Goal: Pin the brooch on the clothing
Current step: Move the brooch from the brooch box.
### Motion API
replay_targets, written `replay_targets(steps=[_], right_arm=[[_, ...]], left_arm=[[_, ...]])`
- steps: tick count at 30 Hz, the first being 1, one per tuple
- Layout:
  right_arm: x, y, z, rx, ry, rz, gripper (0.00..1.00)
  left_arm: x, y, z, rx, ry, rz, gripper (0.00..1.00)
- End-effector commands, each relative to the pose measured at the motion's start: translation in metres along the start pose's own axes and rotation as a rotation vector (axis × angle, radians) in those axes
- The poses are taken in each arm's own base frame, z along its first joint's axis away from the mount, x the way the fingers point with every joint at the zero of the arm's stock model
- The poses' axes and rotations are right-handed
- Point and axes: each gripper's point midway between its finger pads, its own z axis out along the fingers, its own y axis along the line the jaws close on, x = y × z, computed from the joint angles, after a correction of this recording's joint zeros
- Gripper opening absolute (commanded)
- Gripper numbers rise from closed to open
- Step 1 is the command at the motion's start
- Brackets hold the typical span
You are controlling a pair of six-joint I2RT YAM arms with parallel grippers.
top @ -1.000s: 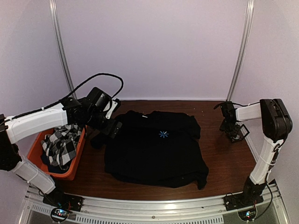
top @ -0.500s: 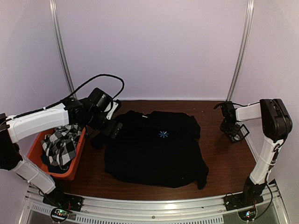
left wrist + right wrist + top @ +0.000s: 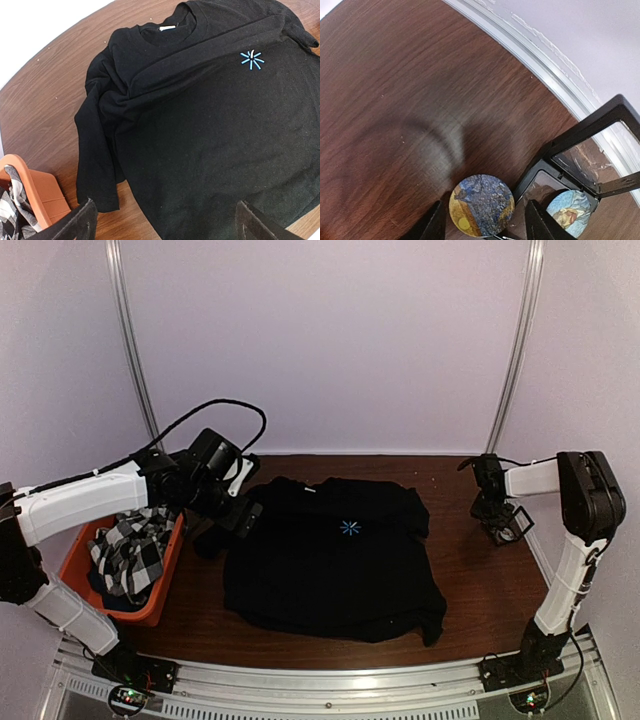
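Note:
The clothing, a black T-shirt [image 3: 335, 560] with a light-blue starburst [image 3: 350, 528], lies spread flat mid-table. My left gripper [image 3: 235, 512] hovers over its left sleeve. In the left wrist view that gripper [image 3: 165, 227] is wide open above the T-shirt [image 3: 210, 125], holding nothing. My right gripper [image 3: 497, 515] is low at the far right. In the right wrist view a round blue-and-yellow brooch [image 3: 481, 205] sits between its dark fingers [image 3: 432, 225]. A thin gap shows on each side, so the right gripper [image 3: 482, 222] is open around it.
A black display box [image 3: 585, 135] stands open right beside the brooch, with another round pin [image 3: 568, 212] inside. The table's metal edge rail [image 3: 535, 60] runs just behind. An orange bin [image 3: 160, 585] holding a checked cloth [image 3: 128, 550] sits at the left.
The right gripper has shifted very slightly toward the back by the box. The left arm and the T-shirt have not moved.

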Motion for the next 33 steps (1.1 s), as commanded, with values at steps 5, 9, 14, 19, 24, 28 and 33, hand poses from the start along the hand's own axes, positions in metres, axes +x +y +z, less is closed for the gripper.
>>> replay_targets(steps=[5,9,14,19,24,28,33], right_arm=[[-0.016,0.003,-0.003,0.030,-0.035,-0.012,0.57],[-0.015,0.007,0.002,0.035,-0.018,-0.036,0.65],[-0.014,0.014,0.008,0.041,0.008,-0.102,0.75],[-0.009,0.021,0.012,0.029,0.068,-0.214,0.80],[-0.001,0.021,0.014,0.040,0.121,-0.313,0.81],[0.004,0.014,0.015,0.064,0.148,-0.388,0.83],[0.016,0.011,0.021,0.071,0.201,-0.468,0.87]], left_arm=[[-0.001,-0.003,0.005,0.006,-0.008,0.009,0.98],[-0.001,-0.003,0.005,0.007,-0.008,0.009,0.98],[-0.001,-0.003,0.005,0.005,-0.008,0.011,0.98],[-0.001,-0.003,0.005,0.007,-0.007,0.012,0.98],[-0.001,-0.004,0.005,0.009,-0.006,0.011,0.98],[-0.001,-0.004,0.005,0.011,-0.008,0.011,0.98],[-0.002,-0.005,0.004,0.016,-0.010,0.011,0.98]])
